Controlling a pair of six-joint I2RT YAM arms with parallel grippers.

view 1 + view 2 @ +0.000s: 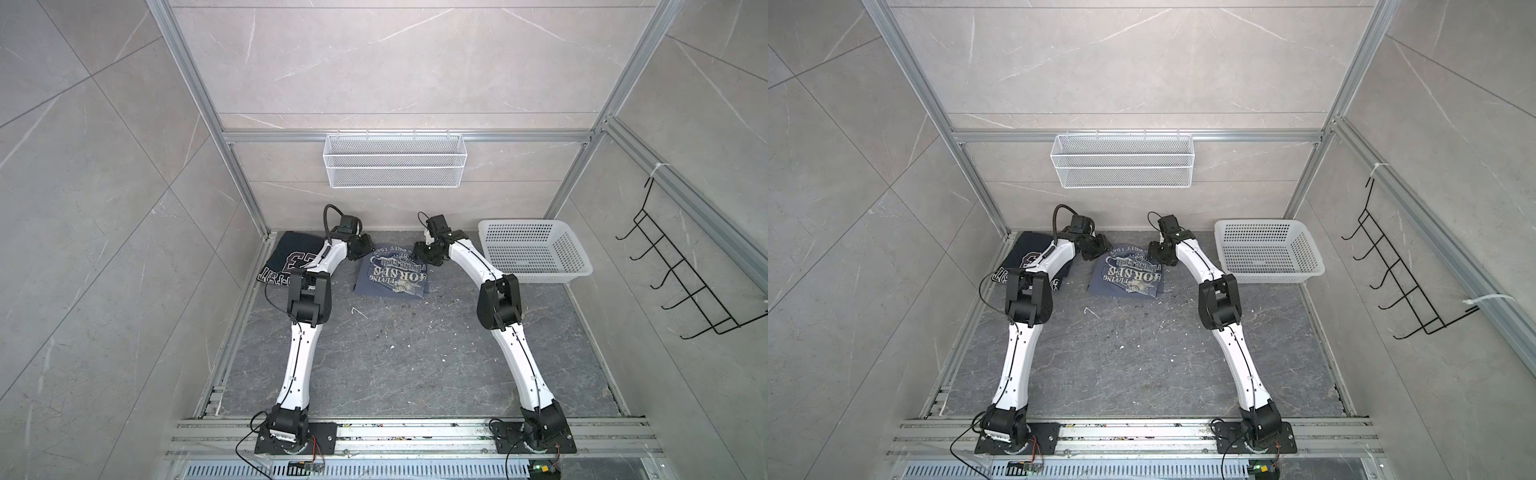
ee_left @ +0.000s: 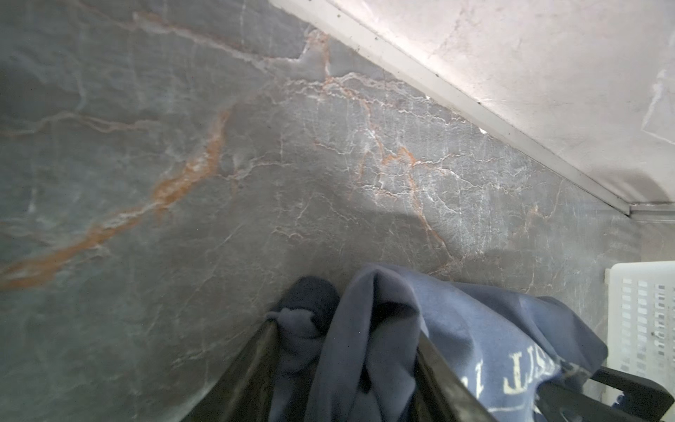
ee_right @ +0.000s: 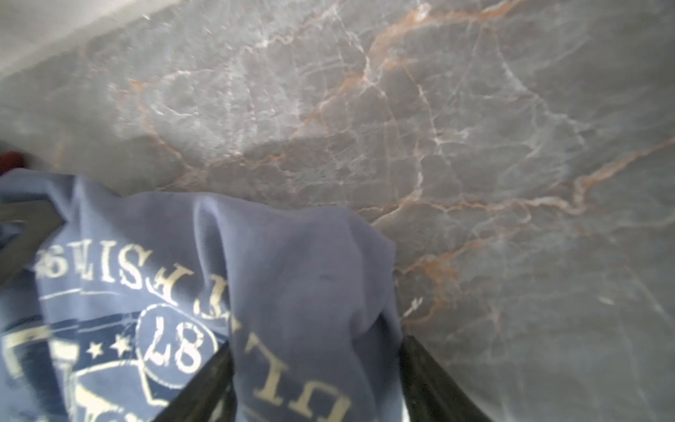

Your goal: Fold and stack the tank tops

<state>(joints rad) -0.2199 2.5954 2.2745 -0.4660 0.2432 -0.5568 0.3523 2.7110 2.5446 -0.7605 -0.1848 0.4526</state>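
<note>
A slate-blue tank top [image 1: 392, 272] [image 1: 1127, 274] with a whitish lettered graphic lies partly folded on the dark marble floor at the back middle. My left gripper [image 1: 363, 249] [image 2: 347, 329] is at its far left corner, where bunched blue cloth [image 2: 365, 347] fills the gap between the fingers. At the far right corner my right gripper [image 1: 424, 251] [image 3: 316, 345] is closing on printed cloth [image 3: 292, 263] in the same way. The dark navy tank top [image 1: 286, 257] [image 1: 1025, 251] lies folded at the back left, partly hidden under my left arm.
A white perforated plastic basket [image 1: 569, 253] [image 1: 1304, 253] [image 2: 639, 310] stands at the back right, close to my right arm. A white wire basket [image 1: 395, 160] hangs on the back wall. A black hook rack [image 1: 681, 274] is on the right wall.
</note>
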